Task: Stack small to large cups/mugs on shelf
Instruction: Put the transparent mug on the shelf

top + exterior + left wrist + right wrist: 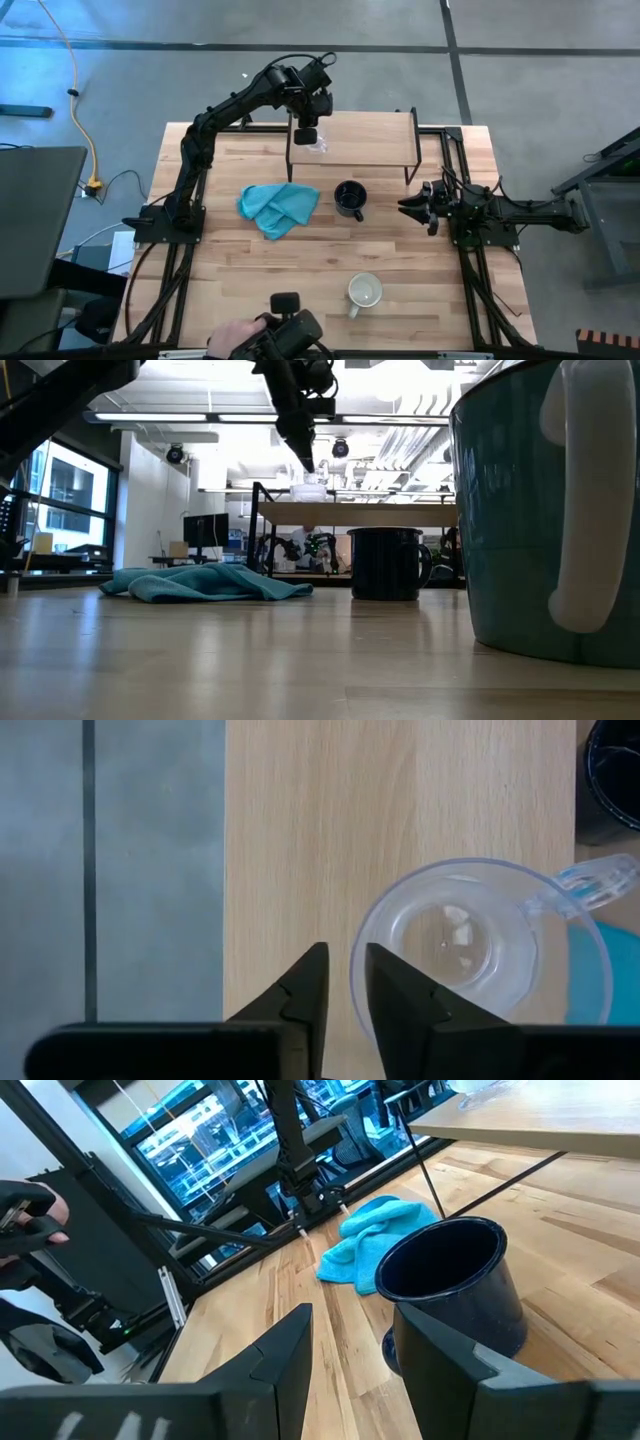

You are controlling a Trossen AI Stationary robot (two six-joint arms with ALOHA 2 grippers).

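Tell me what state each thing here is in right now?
Glass cup: upright on the shelf, not held.
Black mug: upright on the table, empty.
Teal-green mug: upright on the table, untouched.
Blue cloth: crumpled on the table.
Left pincer: slightly open beside the glass cup's rim.
Right pincer: open, facing the black mug.

Room: grey concrete floor [560, 70] crossed by dark seam lines; a yellow cable [75, 80] is trailing across it. Butcher-block table [240, 290] is sitting mid-room. Ceiling light strips [400, 415] are glowing overhead beside pale ducts; a window [70, 500] is showing blue at one side.
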